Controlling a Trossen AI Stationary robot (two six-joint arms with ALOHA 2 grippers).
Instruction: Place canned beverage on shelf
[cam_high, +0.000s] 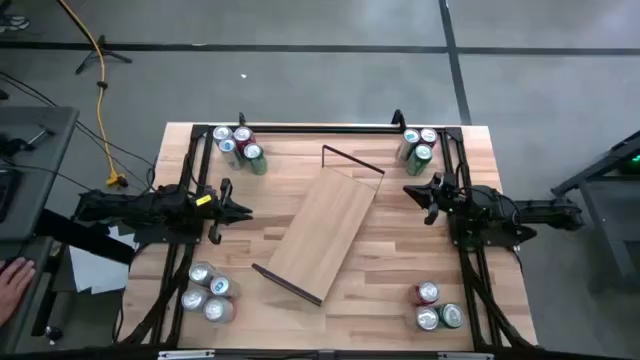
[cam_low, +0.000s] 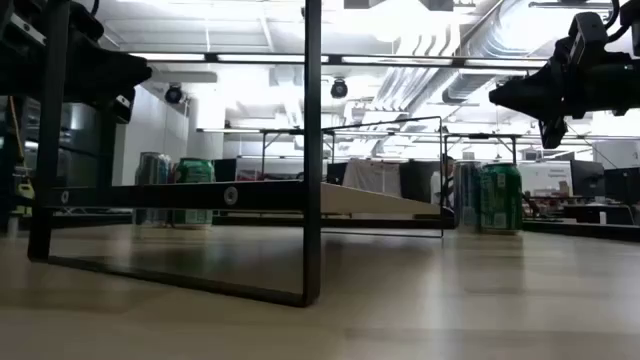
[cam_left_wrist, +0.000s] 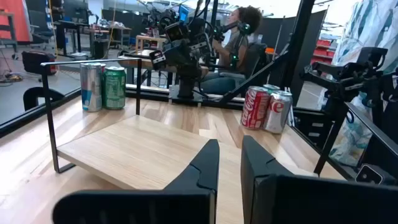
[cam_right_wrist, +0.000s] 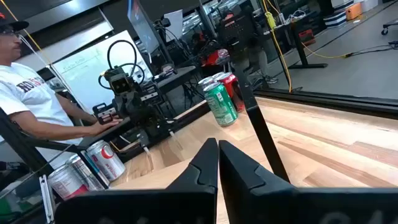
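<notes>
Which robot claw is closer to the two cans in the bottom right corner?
Right. The right claw hangs on the same side as those two cans; the left claw is across the shelf.

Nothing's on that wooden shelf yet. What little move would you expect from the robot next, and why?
Probably the left end effector opens and swings toward the cans near its side. The shelf lies bare at mid-table, and both end effectors, the right end effector too, hover shut and hold nothing.
</notes>
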